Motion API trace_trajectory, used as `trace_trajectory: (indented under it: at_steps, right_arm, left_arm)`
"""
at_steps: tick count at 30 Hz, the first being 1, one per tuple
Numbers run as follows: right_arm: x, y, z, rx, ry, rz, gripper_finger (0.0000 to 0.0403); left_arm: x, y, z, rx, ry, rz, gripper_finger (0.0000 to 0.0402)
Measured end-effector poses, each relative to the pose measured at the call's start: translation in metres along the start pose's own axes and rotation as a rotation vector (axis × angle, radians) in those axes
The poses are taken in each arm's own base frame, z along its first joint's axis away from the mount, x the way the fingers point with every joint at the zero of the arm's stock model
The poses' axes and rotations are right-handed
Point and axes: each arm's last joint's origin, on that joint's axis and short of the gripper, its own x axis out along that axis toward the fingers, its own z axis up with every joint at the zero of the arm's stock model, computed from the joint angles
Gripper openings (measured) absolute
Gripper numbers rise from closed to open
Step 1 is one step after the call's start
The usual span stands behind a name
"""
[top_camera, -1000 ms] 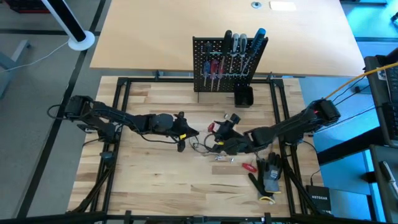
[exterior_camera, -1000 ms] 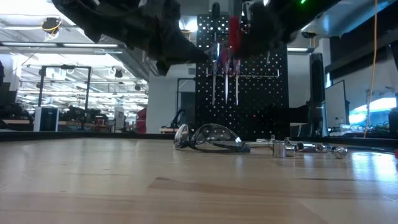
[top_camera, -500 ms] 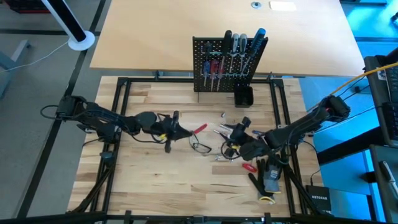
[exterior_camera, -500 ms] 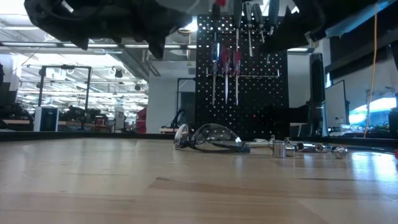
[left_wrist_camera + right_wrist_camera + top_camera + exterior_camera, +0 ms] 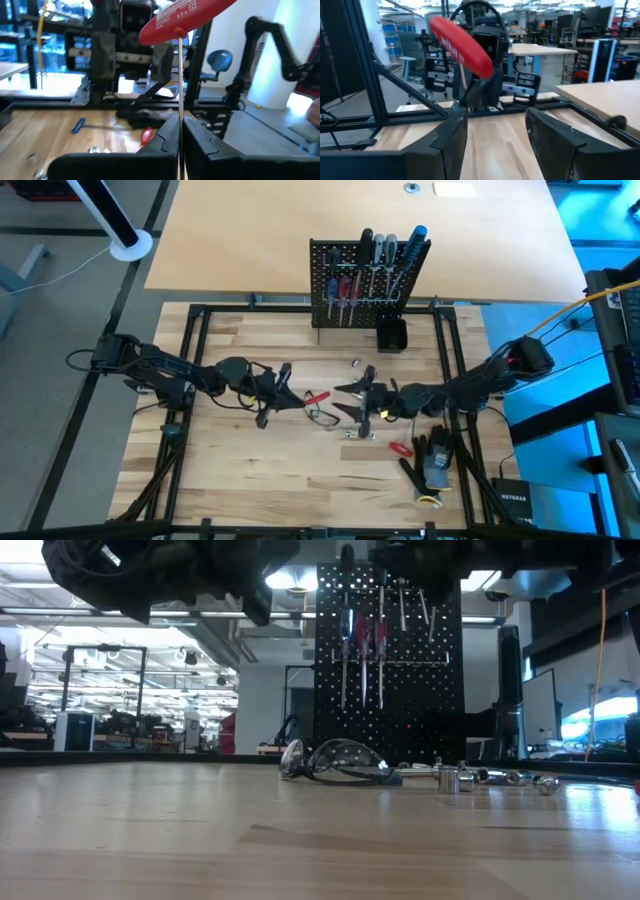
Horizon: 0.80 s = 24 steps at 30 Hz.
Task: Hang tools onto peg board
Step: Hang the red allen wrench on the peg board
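Observation:
The black peg board stands upright at the far middle, with several screwdrivers hanging on it; it also shows in the low view. My left gripper is above the table's middle and is shut on a red-handled screwdriver. My right gripper faces it from the right. It is open, and its fingers stand just short of the red handle without touching it. My left gripper pinches the screwdriver's thin metal shaft between its two fingers. The fingers come level from the table's left. The red handle sticks out past the fingertips toward the table's right, and the screwdriver is lifted clear of the table.
Clear safety glasses and small metal sockets lie under the grippers. A black cup stands by the board's foot. Black gloves and a red tool lie at the near right.
My left gripper has drawn a little toward the table's left with the red screwdriver in its hold. My right gripper first backed off toward the table's right and near edge, then came back toward the red handle.

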Motion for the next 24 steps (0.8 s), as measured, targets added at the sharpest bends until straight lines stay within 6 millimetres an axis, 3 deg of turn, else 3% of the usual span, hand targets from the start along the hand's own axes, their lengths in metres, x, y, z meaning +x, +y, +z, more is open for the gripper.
trace_trajectory:
  at_steps: [13, 20, 24]
  right_arm:
    - [0.047, 0.021, 0.003, -0.082, -0.15, 0.028, 0.0197]
    - [0.079, 0.022, 0.002, -0.11, -0.176, 0.043, 0.0158]
    - [0.083, 0.023, 0.0, -0.114, -0.174, 0.062, 0.0134]
  left_arm:
    - [0.007, -0.011, 0.006, 0.033, -0.146, -0.061, 0.0]
    - [0.008, -0.01, 0.005, 0.028, -0.151, -0.023, 0.0]
    - [0.008, -0.01, 0.005, 0.013, -0.15, -0.024, 0.0]
